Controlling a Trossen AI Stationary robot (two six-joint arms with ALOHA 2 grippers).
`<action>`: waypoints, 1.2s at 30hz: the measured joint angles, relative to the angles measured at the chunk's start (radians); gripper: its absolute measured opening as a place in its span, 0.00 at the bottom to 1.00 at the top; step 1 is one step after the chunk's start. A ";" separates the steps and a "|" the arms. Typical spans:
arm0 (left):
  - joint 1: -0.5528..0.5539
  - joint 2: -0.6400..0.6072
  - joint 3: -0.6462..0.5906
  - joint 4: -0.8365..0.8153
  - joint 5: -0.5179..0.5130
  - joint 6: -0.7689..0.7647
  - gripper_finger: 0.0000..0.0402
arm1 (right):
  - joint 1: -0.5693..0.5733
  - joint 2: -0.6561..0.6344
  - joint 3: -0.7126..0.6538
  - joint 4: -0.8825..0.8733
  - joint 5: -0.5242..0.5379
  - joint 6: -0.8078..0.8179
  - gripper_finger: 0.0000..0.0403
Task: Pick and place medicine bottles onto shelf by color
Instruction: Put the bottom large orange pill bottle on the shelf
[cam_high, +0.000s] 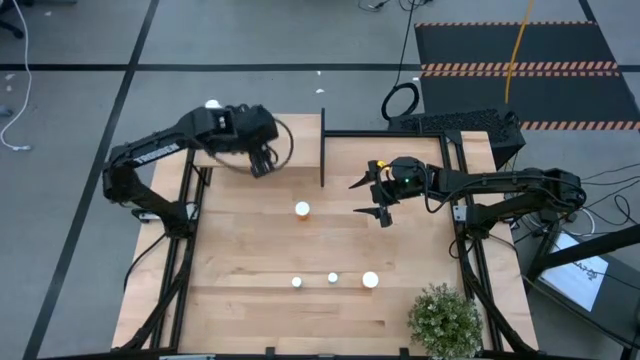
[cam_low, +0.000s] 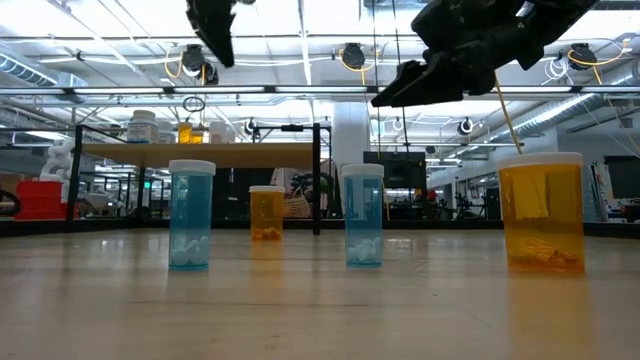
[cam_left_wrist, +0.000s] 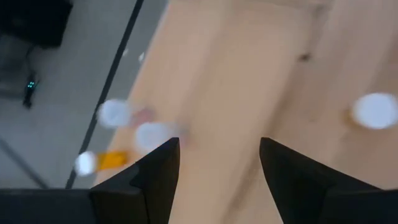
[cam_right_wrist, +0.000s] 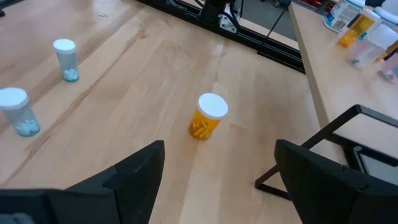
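My left gripper (cam_high: 262, 163) hangs open and empty above the shelf (cam_high: 300, 140), a raised wood board at the table's far side with a black upright panel (cam_high: 322, 150) at its right end. Several medicine bottles (cam_low: 150, 127) stand at the shelf's left end; they are blurred in the left wrist view (cam_left_wrist: 152, 134). My right gripper (cam_high: 370, 198) is open in the air right of an orange bottle (cam_right_wrist: 208, 115) that stands mid-table. Two blue bottles (cam_low: 191, 213) (cam_low: 363, 213) and an orange bottle (cam_low: 540, 212) stand in a row near the front edge.
A green potted plant (cam_high: 443, 318) stands at the table's near right corner. Bare tabletop (cam_high: 250, 250) lies between the mid-table orange bottle and the near row. The shelf's black frame (cam_right_wrist: 348, 124) stands close to my right gripper.
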 joint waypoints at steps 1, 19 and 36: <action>-0.034 -0.001 0.000 0.006 0.000 -0.015 0.56 | 0.000 0.000 0.000 0.000 0.000 0.009 0.74; -0.447 -0.010 -0.289 0.485 -0.147 -0.102 0.56 | 0.097 0.000 0.000 -0.027 0.009 0.376 0.74; -0.484 -0.018 -0.534 0.772 -0.129 -0.145 0.56 | 0.167 0.000 0.000 0.031 0.239 0.477 0.74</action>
